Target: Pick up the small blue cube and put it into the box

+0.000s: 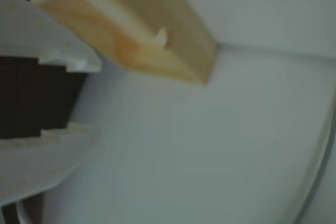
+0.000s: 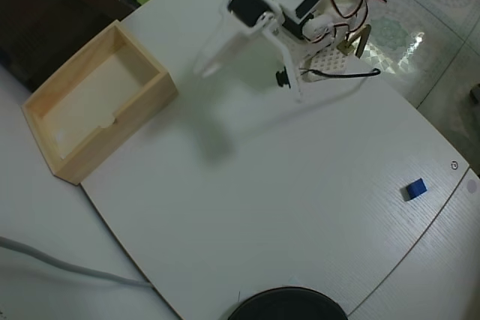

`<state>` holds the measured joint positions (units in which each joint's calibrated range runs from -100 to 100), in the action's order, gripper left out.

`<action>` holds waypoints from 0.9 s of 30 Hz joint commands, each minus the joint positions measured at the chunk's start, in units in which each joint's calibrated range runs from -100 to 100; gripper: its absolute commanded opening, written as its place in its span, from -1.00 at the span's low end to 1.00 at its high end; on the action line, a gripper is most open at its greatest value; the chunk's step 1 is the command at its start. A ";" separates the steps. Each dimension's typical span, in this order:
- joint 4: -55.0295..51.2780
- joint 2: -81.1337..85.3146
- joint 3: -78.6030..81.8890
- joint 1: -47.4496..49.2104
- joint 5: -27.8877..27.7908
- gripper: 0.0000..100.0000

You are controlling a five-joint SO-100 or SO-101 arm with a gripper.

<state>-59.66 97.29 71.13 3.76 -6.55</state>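
Observation:
The small blue cube [image 2: 414,189] lies on the white table near its right edge in the overhead view; it does not show in the wrist view. The box [image 2: 129,130], a pale wood open tray, stands empty at the left; its corner also shows in the wrist view [image 1: 142,30]. My white gripper [image 2: 251,84] hangs above the table's upper middle, between box and cube, far from the cube. Its jaws are spread wide and hold nothing. In the wrist view, the gripper [image 1: 98,98] shows both fingers at the left edge with a dark gap between them.
The arm's base [image 2: 330,16] with wires stands at the top of the table. A black round object [image 2: 285,305] sits at the bottom edge. A grey cable [image 2: 67,267] runs across the lower left. The table's curved edge [image 2: 435,215] passes just right of the cube.

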 commanded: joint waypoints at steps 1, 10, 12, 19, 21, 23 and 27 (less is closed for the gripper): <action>-0.07 -5.49 -7.06 0.26 -1.28 -0.81; -0.24 -31.36 -34.48 0.33 -1.12 -0.81; -1.34 -37.02 -41.00 0.33 -1.17 -0.81; -12.13 -53.08 -64.80 4.54 -0.86 -0.81; -15.11 -56.46 -71.76 6.16 -0.86 -0.81; -17.23 -58.91 -78.01 7.19 -0.81 -0.81; -21.31 -62.97 -89.68 7.63 -0.81 -0.81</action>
<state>-78.51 36.69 -8.24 11.05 -7.55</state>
